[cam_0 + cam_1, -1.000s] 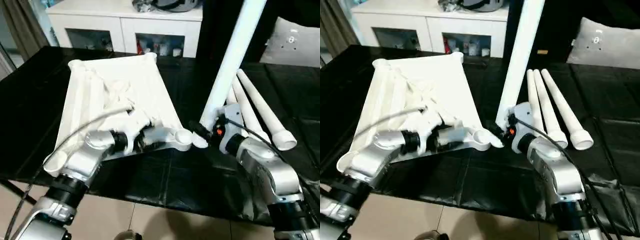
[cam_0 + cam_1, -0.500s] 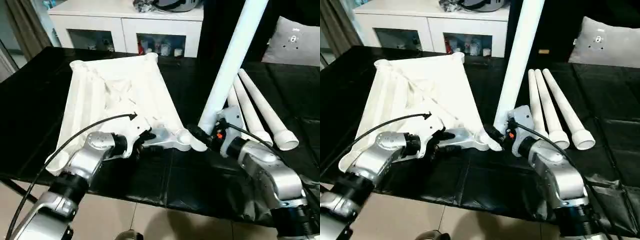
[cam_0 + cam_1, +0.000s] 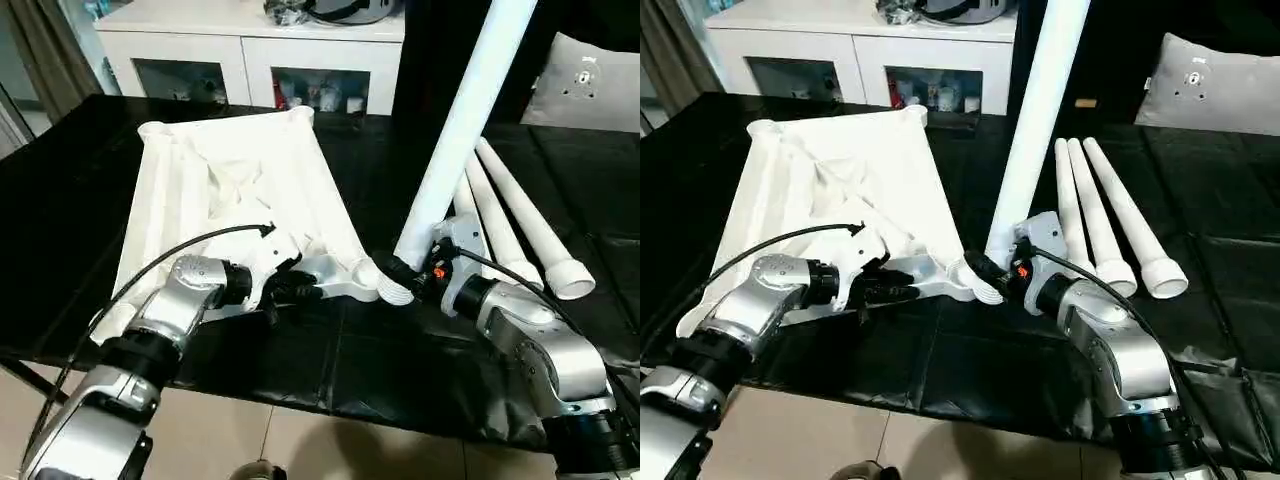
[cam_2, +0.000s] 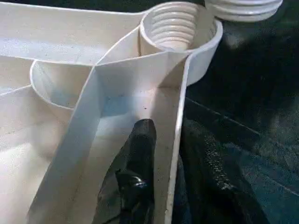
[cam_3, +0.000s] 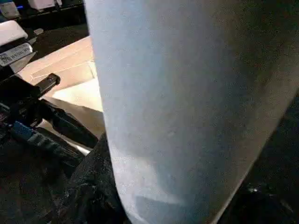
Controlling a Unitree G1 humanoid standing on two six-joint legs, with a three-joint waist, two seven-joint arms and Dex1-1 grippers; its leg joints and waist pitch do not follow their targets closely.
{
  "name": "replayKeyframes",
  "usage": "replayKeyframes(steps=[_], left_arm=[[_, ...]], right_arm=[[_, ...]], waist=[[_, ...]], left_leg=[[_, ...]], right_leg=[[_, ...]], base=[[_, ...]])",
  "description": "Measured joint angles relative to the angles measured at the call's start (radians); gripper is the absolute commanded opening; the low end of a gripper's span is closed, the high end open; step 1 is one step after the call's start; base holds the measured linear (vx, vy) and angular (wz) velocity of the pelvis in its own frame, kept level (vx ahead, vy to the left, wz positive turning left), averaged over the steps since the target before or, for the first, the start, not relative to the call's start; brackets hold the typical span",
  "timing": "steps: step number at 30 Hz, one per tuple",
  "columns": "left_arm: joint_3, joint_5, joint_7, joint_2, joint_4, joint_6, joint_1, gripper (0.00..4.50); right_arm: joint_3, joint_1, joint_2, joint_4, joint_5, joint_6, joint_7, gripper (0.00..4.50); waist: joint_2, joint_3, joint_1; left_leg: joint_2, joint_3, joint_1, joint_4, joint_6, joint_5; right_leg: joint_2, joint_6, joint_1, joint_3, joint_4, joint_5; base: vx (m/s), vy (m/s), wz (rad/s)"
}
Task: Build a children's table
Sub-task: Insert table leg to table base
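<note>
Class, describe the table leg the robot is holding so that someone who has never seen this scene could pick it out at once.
Start at the black-covered work surface and find the white upturned table top on it. Just right of its near right corner socket, the right tool grips the held leg near its lower end. It alone stands nearly upright; the three other legs lie flat, side by side, further right.

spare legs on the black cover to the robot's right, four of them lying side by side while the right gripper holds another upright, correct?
Not four: three spare legs lie side by side, as the right eye view shows. The rest holds: the right gripper holds another leg upright.
</note>
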Motion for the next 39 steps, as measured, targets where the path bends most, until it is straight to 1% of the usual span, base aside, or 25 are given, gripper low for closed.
replayKeyframes(steps=[5,7,8,9,12,16,20,23,29,34,39], left_arm=[[-0.005,0.011,-0.014,0.000,0.010,-0.022,-0.004,0.35],[-0.010,0.029,-0.032,0.004,0.015,-0.043,-0.011,0.28],[-0.014,0.033,-0.038,0.005,0.017,-0.054,-0.012,0.09],[-0.015,0.035,-0.044,0.006,0.016,-0.063,-0.012,0.03],[-0.024,0.036,-0.085,0.019,0.007,-0.097,-0.007,0.01],[-0.034,0.036,-0.134,0.041,-0.034,-0.125,0.018,0.00],[-0.041,0.036,-0.170,0.048,-0.059,-0.141,0.033,0.00],[-0.047,0.038,-0.178,0.045,-0.061,-0.150,0.034,0.00],[-0.051,0.048,-0.177,0.042,-0.060,-0.174,0.034,0.00],[-0.051,0.046,-0.211,0.043,-0.067,-0.175,0.036,0.00],[-0.051,0.046,-0.223,0.046,-0.071,-0.175,0.039,0.00]], right_arm=[[0.001,-0.001,-0.008,-0.012,0.004,0.020,0.009,1.93],[0.006,-0.008,-0.014,-0.028,0.011,0.039,0.017,1.93],[0.010,-0.013,-0.016,-0.037,0.016,0.051,0.030,1.93],[0.013,-0.017,-0.018,-0.044,0.022,0.060,0.038,1.93],[0.028,-0.044,-0.021,-0.057,0.036,0.082,0.055,1.93],[0.032,-0.066,-0.020,-0.055,0.036,0.093,0.059,1.93],[0.082,-0.072,-0.023,-0.024,0.023,0.115,0.086,1.93],[0.098,-0.076,-0.032,-0.017,0.014,0.121,0.099,1.93],[0.105,-0.087,-0.048,-0.008,0.012,0.125,0.120,1.93],[0.105,-0.106,-0.048,0.028,0.012,0.126,0.123,1.93],[0.105,-0.109,-0.048,0.042,0.012,0.123,0.141,1.93]], waist=[[0.000,0.000,0.000],[0.000,0.000,-0.001],[0.000,0.000,-0.003],[0.000,0.000,-0.003],[0.000,0.000,-0.004],[0.000,0.000,0.002],[-0.001,0.000,0.011],[-0.001,0.000,0.015],[-0.001,0.000,0.022],[-0.001,0.000,0.027],[-0.001,0.000,0.026]], left_leg=[[0.000,0.000,0.000,0.000,0.000,0.000],[0.000,0.000,0.000,0.000,0.000,0.000],[0.000,0.000,0.000,0.000,0.000,0.000],[0.000,0.000,0.000,0.000,0.000,0.000],[0.000,0.000,-0.001,-0.001,0.000,0.000],[0.000,0.000,-0.001,-0.002,0.000,0.000],[0.000,0.000,-0.002,-0.002,0.000,0.000],[0.000,0.001,-0.001,-0.002,0.000,0.000],[0.000,0.001,-0.001,-0.002,0.000,0.000],[0.000,0.001,-0.002,-0.002,0.000,0.000],[0.000,0.001,-0.001,-0.002,0.000,0.000]], right_leg=[[0.000,-0.001,0.000,0.000,0.000,0.000],[0.000,0.000,0.000,0.000,0.000,0.000],[0.000,0.000,0.000,0.000,0.000,0.000],[0.000,0.000,0.000,0.000,-0.001,0.000],[0.000,-0.001,-0.001,0.000,-0.002,0.000],[0.000,-0.001,-0.001,0.000,-0.003,-0.001],[0.000,-0.002,-0.001,-0.001,-0.003,-0.001],[-0.001,-0.002,0.000,-0.001,-0.003,-0.001],[-0.001,-0.001,0.000,-0.001,-0.003,-0.001],[-0.001,-0.001,0.000,-0.001,-0.003,-0.001],[-0.001,-0.001,0.000,-0.001,-0.003,-0.001]], base=[[0.000,0.000,0.00],[0.000,0.000,0.00],[0.000,0.000,0.00],[0.000,0.000,0.00],[0.000,0.000,0.00],[0.000,0.000,0.00],[0.000,0.000,0.00],[0.000,0.000,0.00],[0.000,0.000,0.00],[0.000,0.000,0.00],[0.000,0.000,0.00]])
